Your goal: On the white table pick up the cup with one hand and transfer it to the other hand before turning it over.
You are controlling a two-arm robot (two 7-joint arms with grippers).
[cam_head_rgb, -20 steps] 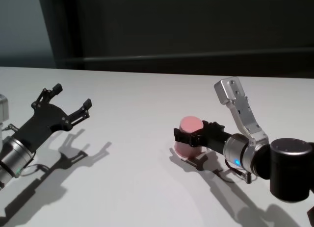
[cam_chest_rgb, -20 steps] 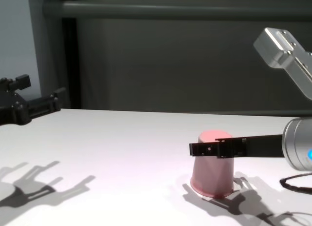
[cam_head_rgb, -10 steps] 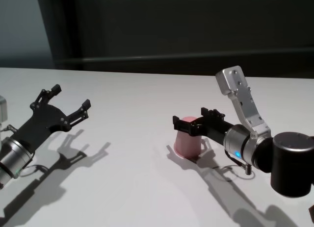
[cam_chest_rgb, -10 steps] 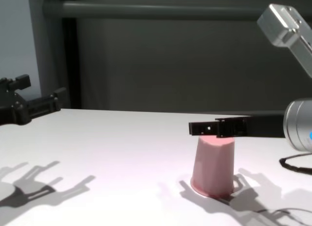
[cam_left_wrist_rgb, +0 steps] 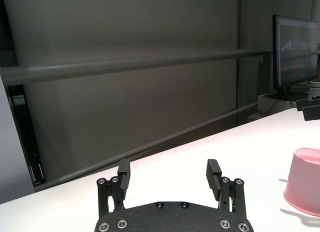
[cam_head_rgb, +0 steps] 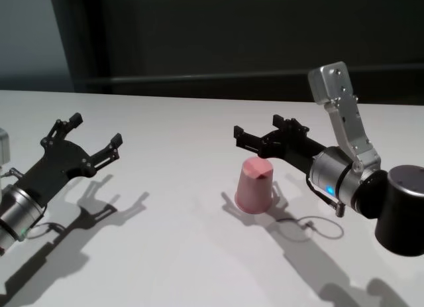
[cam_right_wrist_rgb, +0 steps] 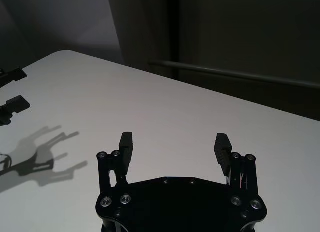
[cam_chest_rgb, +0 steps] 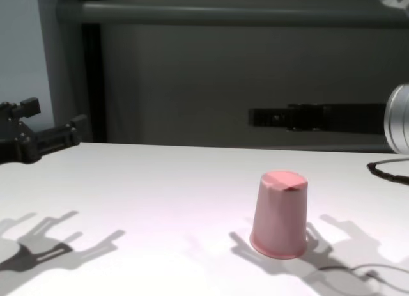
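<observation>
Dark wall panels back the white table (cam_head_rgb: 172, 254), where the right gripper (cam_head_rgb: 262, 136) has risen from around the cup (cam_head_rgb: 255, 185) to hover just above and beyond it, jaws released and empty. Standing rim-down right of centre (base up), the cup looks already turned over. At far left, the left gripper (cam_head_rgb: 93, 140) waits splayed, well apart.

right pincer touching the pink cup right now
Apart. The chest view shows the right pincer open and well above the upside-down pink cup, with dark wall visible between them.
</observation>
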